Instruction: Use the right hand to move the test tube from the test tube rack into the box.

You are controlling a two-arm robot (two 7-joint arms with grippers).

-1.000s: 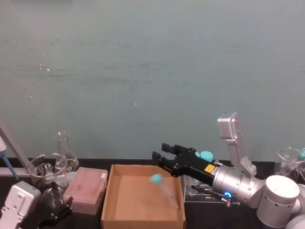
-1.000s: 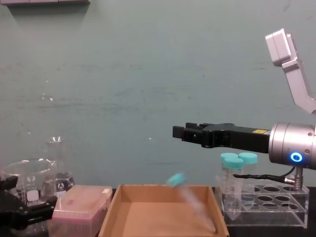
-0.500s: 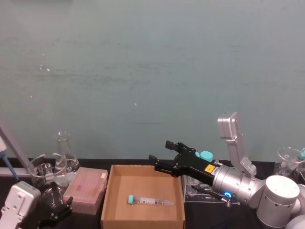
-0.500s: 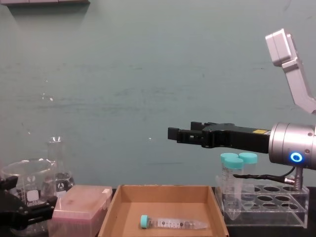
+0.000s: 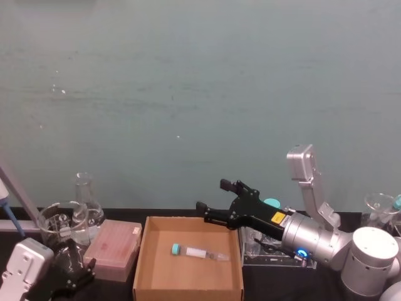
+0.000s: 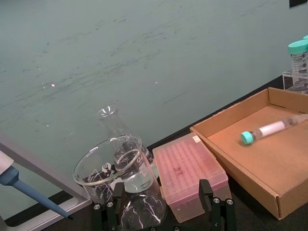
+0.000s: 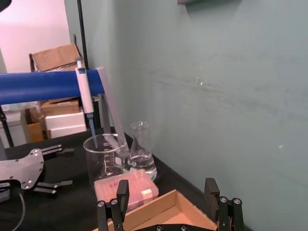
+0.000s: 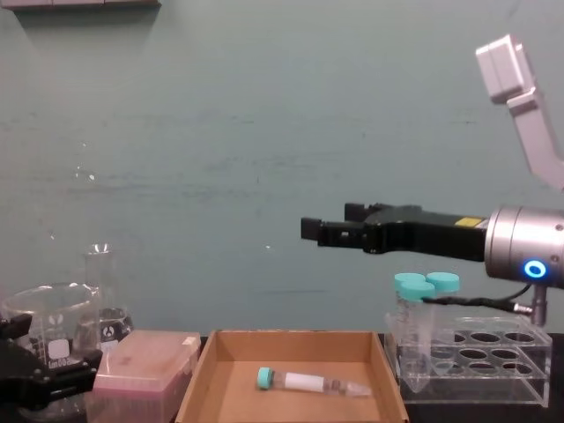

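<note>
The test tube (image 8: 310, 382) is lying flat on the floor of the box (image 8: 211, 359), cap to the left; the right hand (image 8: 330, 231) is hovering above it, fingers spread and empty; judged step: retracting upward, clearing the test tube rack (image 8: 476, 363).

- Teal cap, clear body, white label band on the test tube (image 8: 310, 382).
- Plain brown cardboard for the box (image 8: 210, 369).
- Clear acrylic for the test tube rack (image 8: 493, 363), with teal-capped tubes (image 8: 426, 285) in it.
- Black fingers, silver wrist, blue glowing ring on the right hand (image 8: 330, 231).
- Translucent pink for the lidded plastic box (image 5: 113, 248), perhaps faintly gridded on top.
- Dull blue-green wall (image 5: 188, 94) with pale scuffs.
</note>
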